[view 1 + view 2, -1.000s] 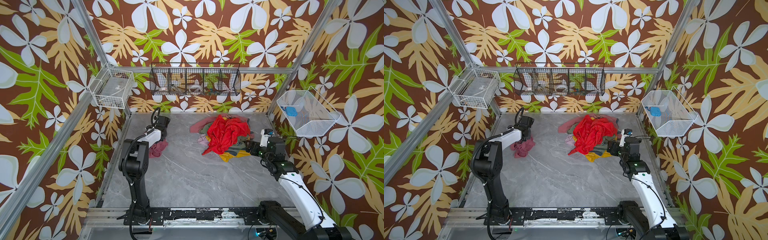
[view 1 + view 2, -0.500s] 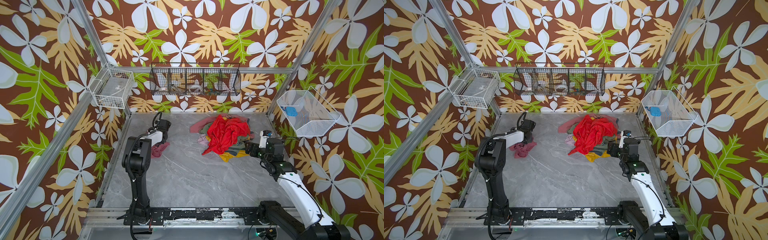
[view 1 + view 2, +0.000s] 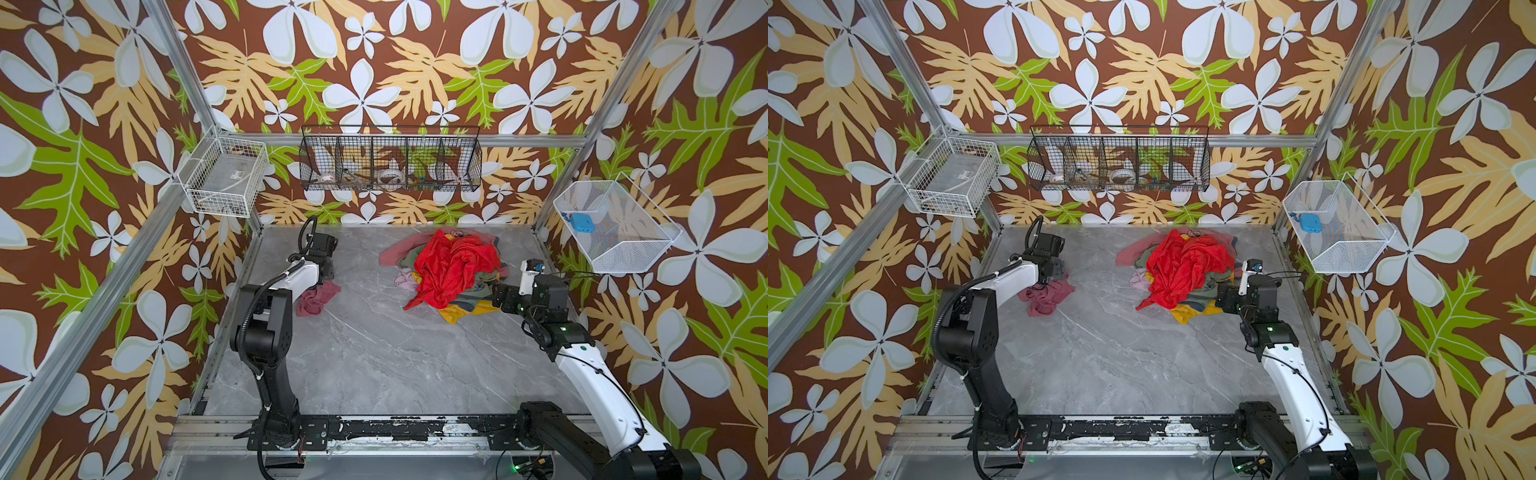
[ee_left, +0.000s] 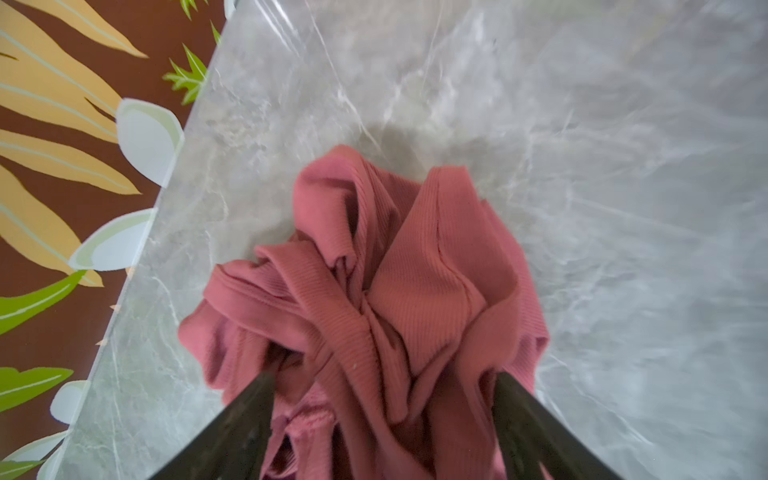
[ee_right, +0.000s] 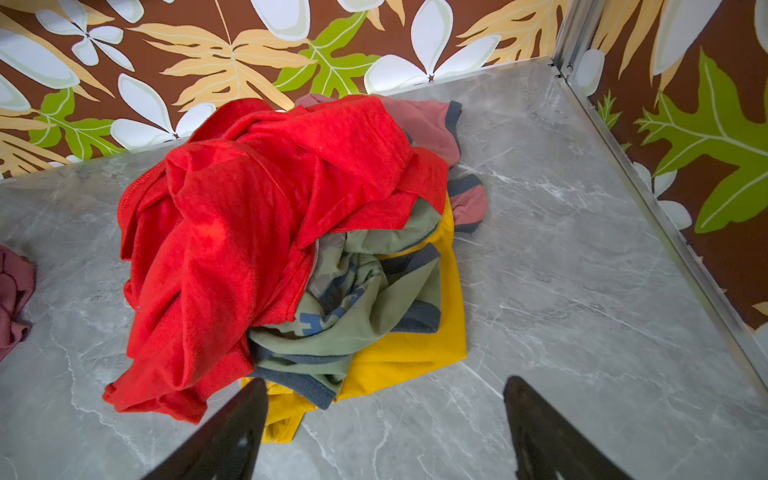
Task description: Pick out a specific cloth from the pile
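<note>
left tool (image 4: 384,374) gapes over the dusty-rose cloth (image 4: 415,270), right tool (image 5: 384,381) gapes empty, so I'd lift straight up, don't snag it

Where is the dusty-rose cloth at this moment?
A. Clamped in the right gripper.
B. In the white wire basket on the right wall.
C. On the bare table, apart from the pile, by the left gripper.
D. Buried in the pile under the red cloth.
C: the cloth lies crumpled on the table, clear of the pile, between the left gripper's spread jaws.
</note>
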`<control>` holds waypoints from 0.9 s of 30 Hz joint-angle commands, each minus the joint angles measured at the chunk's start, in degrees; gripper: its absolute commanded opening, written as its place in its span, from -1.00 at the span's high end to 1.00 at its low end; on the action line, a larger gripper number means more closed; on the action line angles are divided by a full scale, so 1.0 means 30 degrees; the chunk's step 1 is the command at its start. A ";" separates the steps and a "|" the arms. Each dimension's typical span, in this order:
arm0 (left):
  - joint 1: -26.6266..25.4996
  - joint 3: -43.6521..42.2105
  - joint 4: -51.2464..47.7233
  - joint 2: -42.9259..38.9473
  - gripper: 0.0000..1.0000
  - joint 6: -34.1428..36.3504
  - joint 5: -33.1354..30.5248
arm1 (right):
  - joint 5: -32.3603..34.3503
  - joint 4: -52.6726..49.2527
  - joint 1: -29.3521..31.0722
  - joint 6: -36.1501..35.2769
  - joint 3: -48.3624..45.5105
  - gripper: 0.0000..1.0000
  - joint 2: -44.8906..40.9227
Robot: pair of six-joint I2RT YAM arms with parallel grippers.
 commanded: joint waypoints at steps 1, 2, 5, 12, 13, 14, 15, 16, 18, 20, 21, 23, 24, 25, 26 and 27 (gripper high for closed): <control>-0.0002 -0.0532 0.0740 -0.1235 -0.85 -0.0262 0.0798 | 0.0632 0.0345 0.0005 -0.0557 0.0027 -0.80 0.0064; -0.0005 -0.0848 0.0938 -0.1667 -0.96 -0.0261 0.0988 | 0.0728 0.0598 0.0000 -0.0706 -0.0108 -0.80 0.0010; -0.0017 -0.2037 0.1569 -0.3346 -1.00 -0.0469 0.1488 | 0.1366 0.2080 -0.0015 -0.1062 -0.0987 -0.84 -0.0451; -0.0163 -0.7543 0.5307 -0.9071 -1.00 -0.1344 0.1633 | 0.2721 1.0126 0.0012 -0.2469 -0.6057 -0.93 -0.2591; -0.0191 -0.8460 0.5950 -0.9844 -1.00 -0.1469 0.1604 | 0.2920 1.1272 -0.0014 -0.2545 -0.6711 -0.93 -0.2665; -0.0228 -0.9414 0.6768 -1.0914 -1.00 -0.1599 0.1546 | 0.3177 1.2352 0.0009 -0.2598 -0.7313 -0.93 -0.2628; -0.0268 -1.0600 0.7603 -1.1814 -1.00 -0.1736 0.1466 | 0.3448 1.3512 -0.0011 -0.2654 -0.7931 -0.93 -0.2464; -0.0340 -1.1494 0.8347 -1.2720 -1.00 -0.1827 0.1262 | 0.3616 1.4403 -0.0015 -0.2766 -0.8389 -0.93 -0.2220; -0.0493 -1.3362 0.9655 -1.4500 -1.00 -0.2038 0.0576 | 0.4004 1.6088 0.0013 -0.3026 -0.9133 -0.91 -0.1494; -0.0635 -1.4754 1.0466 -1.6025 -1.00 -0.2050 0.0140 | 0.4189 1.7452 -0.0015 -0.3306 -0.9680 -0.89 -0.0741; -0.0695 -1.5356 1.0736 -1.6726 -1.00 -0.2048 -0.0115 | 0.4339 1.8266 0.0011 -0.3473 -0.9950 -0.89 -0.0367; -0.0765 -1.6343 1.0978 -1.7943 -1.00 -0.2070 -0.0628 | 0.4754 1.9736 0.0011 -0.3595 -1.0377 -0.88 0.0379; -0.0795 -1.6783 1.1000 -1.8551 -1.00 -0.2148 -0.0916 | 0.4912 2.0428 -0.0007 -0.3609 -1.0559 -0.88 0.0803; -0.0819 -1.7144 1.1036 -1.9043 -1.00 -0.2223 -0.1117 | 0.4959 2.0989 0.0008 -0.3609 -1.0654 -0.88 0.1213; -0.0811 -1.7588 1.1140 -1.9602 -1.00 -0.2275 -0.1290 | 0.4953 2.1546 0.0000 -0.3638 -1.0707 -0.87 0.1693; -0.0810 -1.8053 1.1273 -2.0200 -1.00 -0.2325 -0.1439 | 0.4915 2.2078 -0.0016 -0.3636 -1.0768 -0.85 0.2216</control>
